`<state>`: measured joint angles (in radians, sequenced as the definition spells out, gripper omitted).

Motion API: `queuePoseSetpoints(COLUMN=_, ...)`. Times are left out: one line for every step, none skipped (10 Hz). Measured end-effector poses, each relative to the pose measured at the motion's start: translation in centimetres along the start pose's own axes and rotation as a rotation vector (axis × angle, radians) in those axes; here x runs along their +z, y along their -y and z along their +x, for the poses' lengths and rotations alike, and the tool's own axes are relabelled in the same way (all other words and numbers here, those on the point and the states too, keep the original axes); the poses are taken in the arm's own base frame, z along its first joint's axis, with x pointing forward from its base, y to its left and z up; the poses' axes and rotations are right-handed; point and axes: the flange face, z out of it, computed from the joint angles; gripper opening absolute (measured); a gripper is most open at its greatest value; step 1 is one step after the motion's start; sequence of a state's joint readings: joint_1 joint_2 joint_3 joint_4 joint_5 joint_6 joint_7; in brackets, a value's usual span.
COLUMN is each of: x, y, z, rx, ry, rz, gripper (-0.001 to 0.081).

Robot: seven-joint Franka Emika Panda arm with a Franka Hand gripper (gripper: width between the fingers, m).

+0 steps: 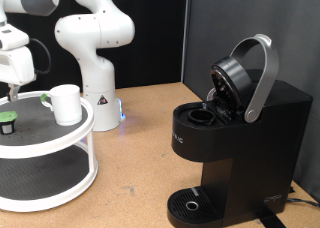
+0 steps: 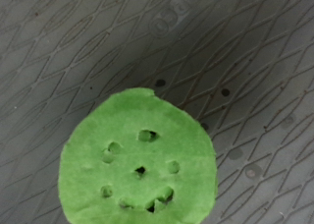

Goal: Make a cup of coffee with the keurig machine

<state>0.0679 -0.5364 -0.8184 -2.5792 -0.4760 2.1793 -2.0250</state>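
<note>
Keurig machine [image 1: 235, 138] stands on the wooden surface [image 1: 140, 148] at the exterior view's right, its silver-grey arched lid handle [image 1: 262, 78] raised so the lid is tipped open and the pod chamber [image 1: 200, 115] below it is exposed. Its round drip tray [image 1: 192, 203] at the base carries nothing. At the exterior view's left sits a white two-tier round stand [image 1: 45, 153] with dark ribbed mats. On its upper tier the cup [image 1: 66, 103], a small white mug, stands upright near the back rim, and a small dark pod with a green top [image 1: 7, 120] sits near the left edge, well apart from the cup. The gripper [image 1: 14, 88] hangs just above that pod, on the white arm [image 1: 20, 48] coming in from the upper left. Whether the jaws are spread or closed cannot be told from either view. The wrist view looks straight down on the pod's green top [image 2: 137, 160], which has several small holes, with the dark patterned mat [image 2: 235, 57] around it. The robot's white base [image 1: 95, 58] stands behind the stand.
</note>
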Motion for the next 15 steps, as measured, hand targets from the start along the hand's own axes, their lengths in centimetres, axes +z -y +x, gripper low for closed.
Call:
queuePoseSetpoints(x=0.5, y=0.0, z=-0.1, rx=-0.007, ry=-0.001, rz=0.001, gripper=0.0805)
queuePoseSetpoints(x=1.0, y=0.0, z=-0.1, rx=-0.009, ry=-0.006, rz=-0.002, gripper=0.0805)
queuePoseSetpoints(x=1.5, y=0.0, z=0.1, rx=-0.015, ry=-0.016, rz=-0.008, gripper=0.0805)
queuePoseSetpoints(x=1.9, y=0.0, z=0.3, rx=-0.019, ry=-0.022, rz=-0.013, gripper=0.0805)
queuePoseSetpoints(x=2.4, y=0.1, z=0.6, rx=-0.022, ry=-0.025, rz=-0.016, gripper=0.0805)
queuePoseSetpoints(x=2.9, y=0.1, z=0.9, rx=-0.025, ry=-0.027, rz=-0.014, gripper=0.0805)
queuePoseSetpoints(x=3.5, y=0.2, z=1.1, rx=-0.028, ry=-0.025, rz=-0.012, gripper=0.0805)
queuePoseSetpoints(x=4.0, y=0.2, z=1.3, rx=-0.031, ry=-0.024, rz=-0.011, gripper=0.0805)
queuePoseSetpoints(x=4.4, y=0.3, z=1.4, rx=-0.031, ry=-0.023, rz=-0.009, gripper=0.0805)
queuePoseSetpoints(x=4.8, y=0.3, z=1.4, rx=-0.031, ry=-0.020, rz=-0.007, gripper=0.0805)
queuePoseSetpoints(x=5.1, y=0.3, z=1.5, rx=-0.032, ry=-0.019, rz=-0.005, gripper=0.0805)
queuePoseSetpoints(x=5.4, y=0.2, z=1.6, rx=-0.032, ry=-0.018, rz=-0.004, gripper=0.0805)
queuePoseSetpoints(x=5.6, y=0.2, z=1.6, rx=-0.032, ry=-0.015, rz=-0.004, gripper=0.0805)
queuePoseSetpoints(x=5.9, y=0.2, z=1.7, rx=-0.033, ry=-0.013, rz=-0.003, gripper=0.0805)
queuePoseSetpoints(x=6.0, y=0.2, z=1.7, rx=-0.034, ry=-0.013, rz=-0.002, gripper=0.0805)
